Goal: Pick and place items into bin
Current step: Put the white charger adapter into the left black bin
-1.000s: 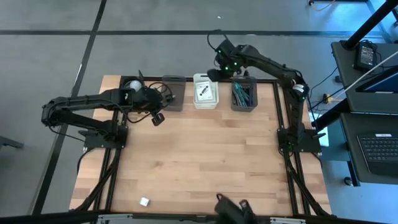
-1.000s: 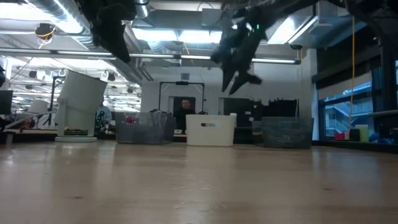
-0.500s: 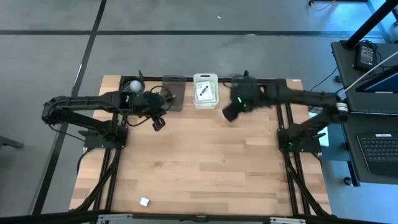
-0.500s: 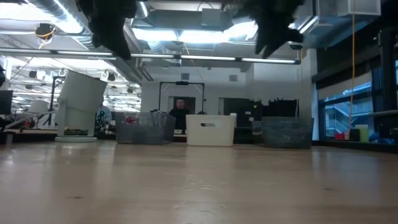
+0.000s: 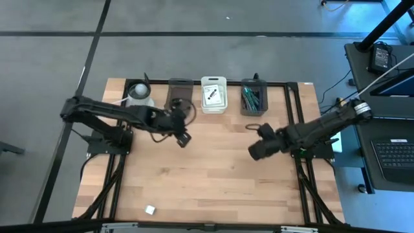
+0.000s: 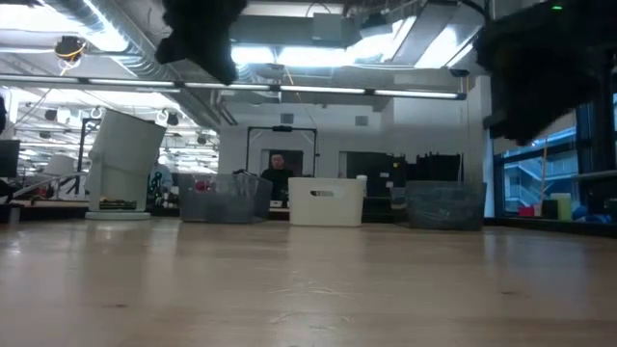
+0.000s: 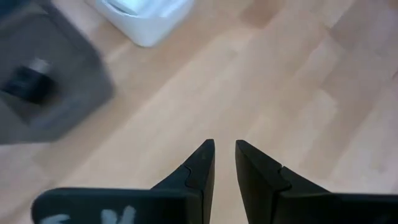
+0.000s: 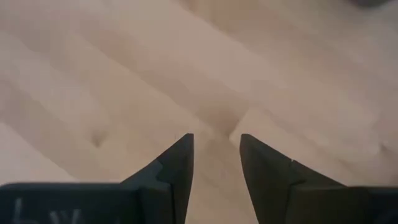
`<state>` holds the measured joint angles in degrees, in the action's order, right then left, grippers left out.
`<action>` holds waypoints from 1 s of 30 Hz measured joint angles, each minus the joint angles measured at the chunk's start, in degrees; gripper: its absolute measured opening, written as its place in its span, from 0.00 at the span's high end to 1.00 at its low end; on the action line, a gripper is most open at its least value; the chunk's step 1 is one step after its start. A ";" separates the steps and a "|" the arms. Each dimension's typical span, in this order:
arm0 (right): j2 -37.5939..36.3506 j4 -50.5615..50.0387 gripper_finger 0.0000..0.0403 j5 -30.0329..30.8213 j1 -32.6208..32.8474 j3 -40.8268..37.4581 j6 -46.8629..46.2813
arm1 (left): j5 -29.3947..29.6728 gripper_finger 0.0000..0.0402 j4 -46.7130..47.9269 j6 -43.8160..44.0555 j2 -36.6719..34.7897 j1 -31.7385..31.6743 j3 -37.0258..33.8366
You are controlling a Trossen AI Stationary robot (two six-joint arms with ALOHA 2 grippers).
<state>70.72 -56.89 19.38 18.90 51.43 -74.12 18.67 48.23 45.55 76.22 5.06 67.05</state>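
A: Jaws on both grippers stand slightly apart, empty. From above, the left gripper (image 5: 184, 139) hovers just in front of the dark grey plastic bin (image 5: 179, 96); the right gripper (image 5: 255, 151) hangs farther out.

B: And the items?

A: One small white cube (image 5: 150, 210) lies well away from that bin, at the table's near edge.

B: Wrist views?

A: Bare wood between each pair of fingers. Judged step: reaching for another item; next, travel to the cube.

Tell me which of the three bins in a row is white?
The middle bin is white, holding a white packet with black marks. The bins either side, the left one and the right one, are dark grey.
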 joint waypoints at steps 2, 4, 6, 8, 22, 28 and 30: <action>0.00 0.23 0.67 0.04 2.94 -1.25 -2.13 | -0.57 0.85 0.00 2.06 4.35 1.16 3.18; 0.00 0.72 0.67 0.05 5.70 -2.35 -3.63 | -0.78 0.85 0.65 3.25 8.74 2.19 6.28; 0.00 2.01 0.67 0.04 8.13 -3.15 -3.70 | -0.73 0.85 2.68 4.37 12.83 2.95 8.85; 0.00 2.82 0.67 0.10 9.95 -3.63 -3.68 | -0.45 0.84 5.44 6.45 15.87 3.30 10.07; 0.00 3.48 0.67 0.76 14.01 -4.01 -3.39 | -13.83 0.48 32.27 34.04 21.25 5.26 10.27; 0.00 3.46 0.67 2.01 14.85 -4.01 -3.33 | -22.25 0.33 37.50 43.73 21.25 9.38 10.25; 0.00 3.45 0.67 2.01 14.83 -4.01 -3.31 | -22.96 0.30 38.05 46.04 21.25 11.52 10.25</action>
<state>70.72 -53.44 21.39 33.74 47.42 -77.43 -4.29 86.28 91.59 97.47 16.58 77.30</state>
